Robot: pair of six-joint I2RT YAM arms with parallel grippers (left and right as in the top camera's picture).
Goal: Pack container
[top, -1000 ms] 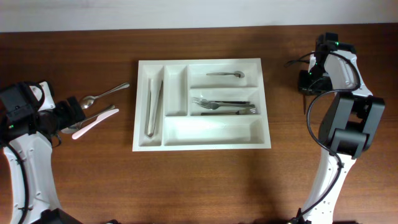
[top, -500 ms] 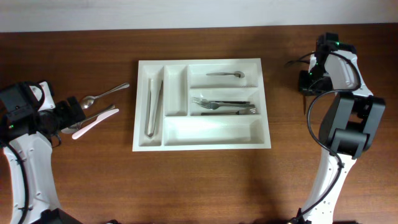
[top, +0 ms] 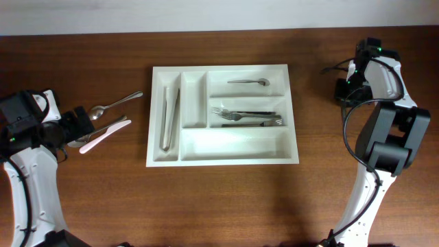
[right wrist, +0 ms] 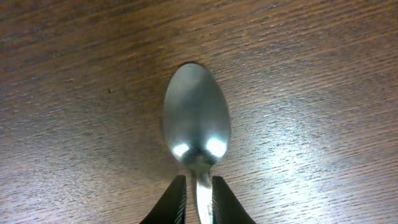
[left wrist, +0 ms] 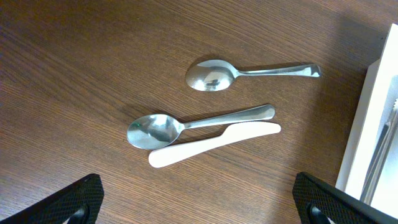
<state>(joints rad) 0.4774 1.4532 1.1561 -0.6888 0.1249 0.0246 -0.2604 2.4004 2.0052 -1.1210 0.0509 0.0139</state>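
Note:
The white cutlery tray (top: 223, 156) lies mid-table. It holds tongs (top: 168, 118) in the left narrow compartment, a spoon (top: 248, 81) in the top long one and forks (top: 245, 116) in the middle one. My left gripper (top: 81, 126) is open and empty at the left, just short of two metal spoons (left wrist: 199, 124) (left wrist: 249, 73) and a white plastic knife (left wrist: 214, 144). My right gripper (right wrist: 198, 186) is slightly open around the handle of a metal spoon (right wrist: 196, 124) bowl-down on bare wood at the far right (top: 345, 91).
The tray's left edge (left wrist: 373, 118) shows at the right of the left wrist view. The tray's bottom long compartment (top: 233, 144) and second narrow compartment (top: 194, 99) hold nothing. Black cables (top: 328, 68) trail beside the right arm.
My right arm has shifted a little to the right with the spoon. The left arm and the cutlery at the left have not moved.

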